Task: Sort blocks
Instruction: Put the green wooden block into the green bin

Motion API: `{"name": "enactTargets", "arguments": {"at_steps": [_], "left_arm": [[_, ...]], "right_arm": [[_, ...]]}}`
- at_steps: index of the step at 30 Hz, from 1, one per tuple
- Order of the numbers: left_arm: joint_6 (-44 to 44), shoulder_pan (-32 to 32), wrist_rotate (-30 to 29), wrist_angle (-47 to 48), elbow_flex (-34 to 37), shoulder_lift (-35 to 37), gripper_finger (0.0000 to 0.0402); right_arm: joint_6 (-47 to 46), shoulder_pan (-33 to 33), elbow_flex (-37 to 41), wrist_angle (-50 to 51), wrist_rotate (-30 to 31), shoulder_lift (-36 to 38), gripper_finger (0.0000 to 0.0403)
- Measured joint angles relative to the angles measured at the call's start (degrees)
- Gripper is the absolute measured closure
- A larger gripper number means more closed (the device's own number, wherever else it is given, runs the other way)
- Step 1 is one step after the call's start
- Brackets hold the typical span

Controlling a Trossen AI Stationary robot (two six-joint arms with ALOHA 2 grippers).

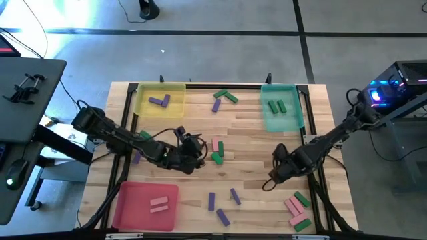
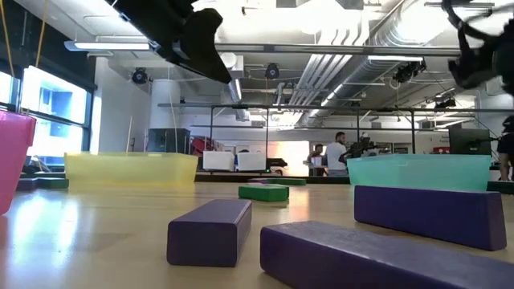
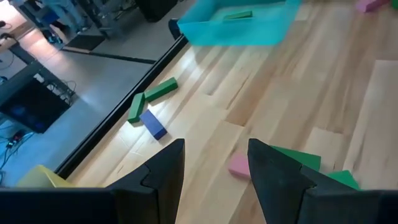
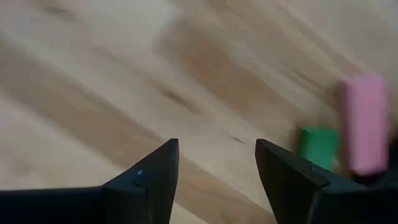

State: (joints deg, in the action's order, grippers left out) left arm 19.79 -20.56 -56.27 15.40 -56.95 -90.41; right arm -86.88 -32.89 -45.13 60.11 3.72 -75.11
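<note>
Yellow tray: two purple blocks. Teal tray: two green. Red tray: two pink. Others loose on tabletop. My left hand and right hand open, empty.

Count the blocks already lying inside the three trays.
6, all in the high view: two purple blocks in the yellow tray, two green blocks in the teal tray, two pink blocks in the red tray. None looks hidden.
</note>
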Motion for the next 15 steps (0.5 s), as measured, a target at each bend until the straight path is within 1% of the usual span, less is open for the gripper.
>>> {"name": "enactTargets", "arguments": {"at_steps": [2,4,8,10,12,15], "left_arm": [[-0.8,-0.2,0.0,0.1,0.0,0.0,0.0239],[-1.4,-0.1,0.0,0.1,0.0,0.0,0.0239],[-1.5,0.5,-0.1,0.3,0.0,0.0,0.0239],[-1.9,0.7,-0.1,0.5,0.0,0.0,0.0239],[-1.9,0.7,-0.1,1.0,0.0,0.0,0.0239],[-1.9,0.7,-0.1,1.0,0.0,0.0,0.0239]], "right_arm": [[-2.5,0.5,1.3,0.9,-2.0,0.0,0.0203],[-2.8,1.0,2.8,0.4,-5.3,0.0,0.0203],[3.0,0.2,3.8,-4.9,-14.9,0.0,0.0203],[3.9,-1.1,3.7,-8.1,-18.6,0.0,0.0203],[1.6,-2.5,3.7,-11.0,-20.1,0.0,0.0203],[-4.8,-4.6,3.6,-12.9,-22.9,-0.4,0.0203]]}}
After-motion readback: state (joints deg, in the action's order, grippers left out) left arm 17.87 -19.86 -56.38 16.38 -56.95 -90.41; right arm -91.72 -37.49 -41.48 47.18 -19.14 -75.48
